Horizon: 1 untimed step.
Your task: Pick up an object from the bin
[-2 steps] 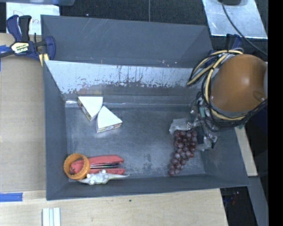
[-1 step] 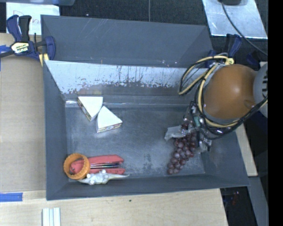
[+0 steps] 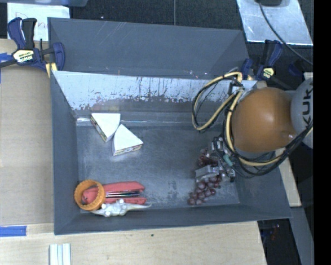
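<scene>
Grey metal bin (image 3: pixel 165 164) encloses everything. The arm's gripper (image 3: pixel 215 167) hangs low at its right side; whether it is spread or closed cannot be told. Two white wedge-shaped blocks (image 3: pixel 127 139) lie back left. A flat red tool (image 3: pixel 124 190) and an orange tape ring (image 3: pixel 88 195) sit front left. A small bunch of dark purple grapes (image 3: pixel 205 191) lies just beneath the gripper, front right.

1. Dark maroon bunch of small round toy grapes (image 3: pixel 203 191), knobbly, tightly clustered.
2. Lying flat on the floor of the grey metal bin (image 3: pixel 165 164), close to its lower right corner, upper end partly covered.
</scene>
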Motion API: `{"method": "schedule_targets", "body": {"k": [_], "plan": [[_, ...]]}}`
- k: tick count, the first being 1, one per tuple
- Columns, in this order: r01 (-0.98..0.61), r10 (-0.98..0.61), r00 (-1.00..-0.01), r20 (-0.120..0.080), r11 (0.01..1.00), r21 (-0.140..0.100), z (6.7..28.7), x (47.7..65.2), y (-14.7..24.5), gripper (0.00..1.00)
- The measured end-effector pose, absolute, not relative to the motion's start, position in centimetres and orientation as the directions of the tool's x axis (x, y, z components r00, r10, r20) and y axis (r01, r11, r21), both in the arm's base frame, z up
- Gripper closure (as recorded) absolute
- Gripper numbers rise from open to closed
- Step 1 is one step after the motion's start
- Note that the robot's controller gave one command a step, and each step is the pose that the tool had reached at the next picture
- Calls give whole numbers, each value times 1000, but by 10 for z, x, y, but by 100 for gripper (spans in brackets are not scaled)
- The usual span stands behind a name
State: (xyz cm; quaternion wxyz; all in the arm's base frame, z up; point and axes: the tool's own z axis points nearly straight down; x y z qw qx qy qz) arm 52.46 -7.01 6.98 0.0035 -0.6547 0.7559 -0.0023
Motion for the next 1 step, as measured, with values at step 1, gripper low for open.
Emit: {"method": "schedule_targets", "body": {"k": [1], "plan": [[-990, -990, -143, -2, 143, -8, 70, 524, -70, 100]]}}
